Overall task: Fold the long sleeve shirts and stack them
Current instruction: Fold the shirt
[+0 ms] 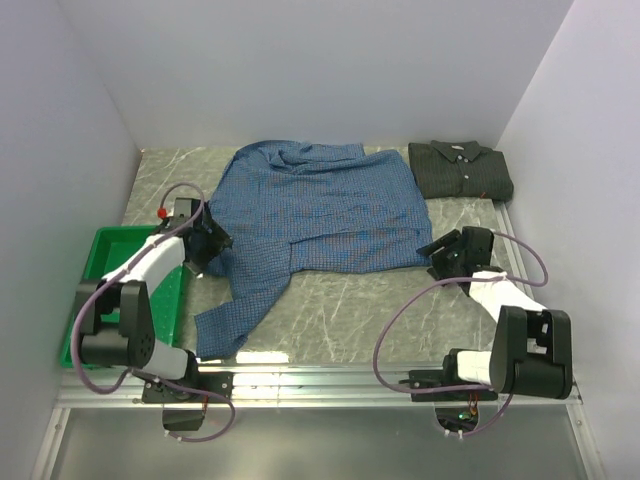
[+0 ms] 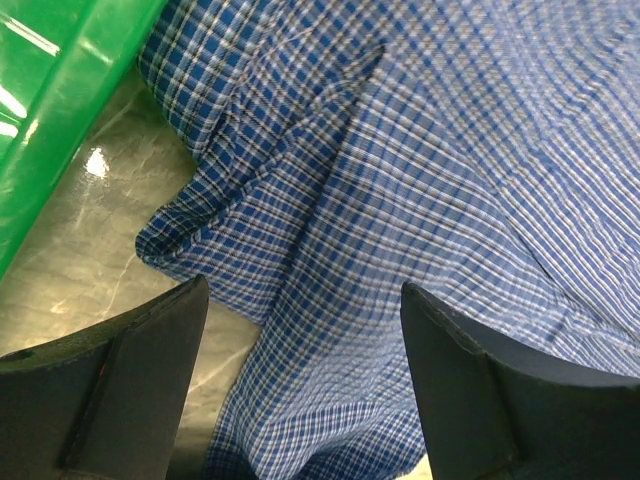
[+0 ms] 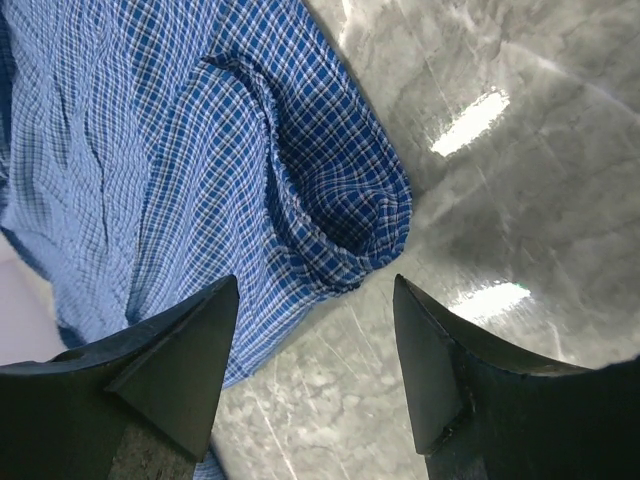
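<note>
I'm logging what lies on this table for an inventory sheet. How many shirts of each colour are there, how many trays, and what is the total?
Blue checked shirt: 1
Dark green-charcoal shirt: 1
Green plastic tray: 1
Total: 3

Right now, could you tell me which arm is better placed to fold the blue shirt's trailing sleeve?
Likely left. The sleeve of the blue shirt lies on that arm's side, close to the open left fingers; the right fingers hover at the shirt's opposite edge.
</note>
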Motion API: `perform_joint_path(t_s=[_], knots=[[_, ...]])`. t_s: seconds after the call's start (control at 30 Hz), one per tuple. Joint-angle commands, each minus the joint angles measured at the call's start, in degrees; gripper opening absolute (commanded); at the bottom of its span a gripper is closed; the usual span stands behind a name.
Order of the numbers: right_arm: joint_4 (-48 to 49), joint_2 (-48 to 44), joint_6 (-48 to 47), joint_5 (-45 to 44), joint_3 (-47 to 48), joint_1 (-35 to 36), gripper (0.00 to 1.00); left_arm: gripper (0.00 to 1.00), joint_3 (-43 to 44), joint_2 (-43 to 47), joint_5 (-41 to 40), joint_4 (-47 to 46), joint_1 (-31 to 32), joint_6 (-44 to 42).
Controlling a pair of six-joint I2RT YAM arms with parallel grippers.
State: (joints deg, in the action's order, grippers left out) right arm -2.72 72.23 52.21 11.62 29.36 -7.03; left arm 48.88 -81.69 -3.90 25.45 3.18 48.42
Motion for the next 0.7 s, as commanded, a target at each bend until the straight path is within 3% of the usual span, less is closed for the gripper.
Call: perform_joint_path(t_s=[0.0, 0.17, 0.37, 0.5, 0.67], knots=[[6.6, 2.4, 2.5, 1.0, -0.9, -0.3, 0.70, 0.83, 1.7, -2.3, -0.2, -2.2, 0.0, 2.4], [9.6, 4.9, 2.5, 0.6, -2.8, -0.4, 0.65, 0.82, 2.3, -5.8, 0.1, -2.0, -0.4, 3.5], [8.9, 7.5, 1.9, -1.3, -3.4, -1.0, 0.45, 0.82, 1.7, -8.3, -0.4, -1.2, -1.8, 3.7], [3.5, 5.2, -0.1, -5.0, -2.3, -2.7, 0.17, 0.81, 0.9, -9.4, 0.1, 0.4, -2.7, 3.9], [-6.6, 0.1, -3.2, -11.0, 1.2, -3.9, 0.12, 0.81, -2.9, -7.0, 1.2, 2.1, -3.0, 4.7]])
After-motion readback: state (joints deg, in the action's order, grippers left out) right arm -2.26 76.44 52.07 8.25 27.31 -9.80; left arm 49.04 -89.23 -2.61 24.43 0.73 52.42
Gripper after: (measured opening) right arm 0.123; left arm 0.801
